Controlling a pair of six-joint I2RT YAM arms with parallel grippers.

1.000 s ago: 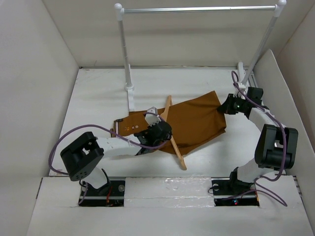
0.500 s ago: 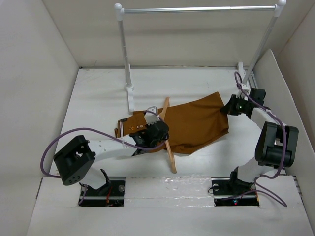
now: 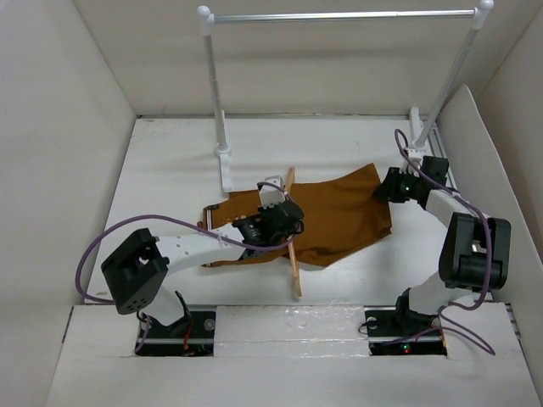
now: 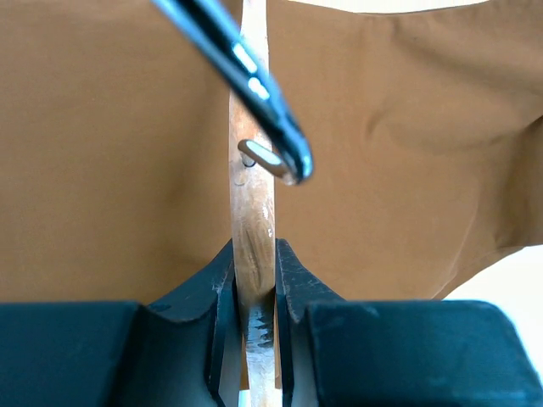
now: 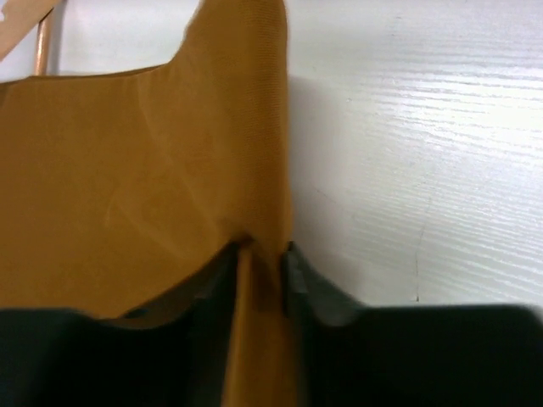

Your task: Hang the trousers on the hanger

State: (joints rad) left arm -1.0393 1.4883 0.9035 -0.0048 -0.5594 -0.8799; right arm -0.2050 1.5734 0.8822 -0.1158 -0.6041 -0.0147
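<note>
The step now looks like getting the long rust-brown cloth trousers (image 3: 339, 212) to hang evenly over the bar of the thin light-tan wooden hanger (image 3: 292, 254). To do it well, one arm should keep the hanger very steady while the other moves the cloth slowly, so it stays flat with no lumps. A hard tug could pull the wood out of the grip, or drag all the cloth to one side. The left gripper (image 4: 254, 248) is squeezed tight on the flat wood of the hanger, just below its small metal hook (image 4: 254, 80), which looks blurry because it is so close to the camera. The right gripper (image 5: 261, 250) is at the middle of the right edge of the trousers. Its two fingers stand only a little apart, with a folded edge of the cloth between them. I cannot tell if they are really pinching it or just sitting around it. The trousers lie spread on the white table (image 3: 170, 170). The hanger lies across them, pointing from the back of the table toward the front. There is brown cloth on both sides of the wood: a smaller part with the waistband to the left, and a bigger part to the right that reaches the right gripper. I cannot tell if the cloth goes through the hanger or only lies under it.
</note>
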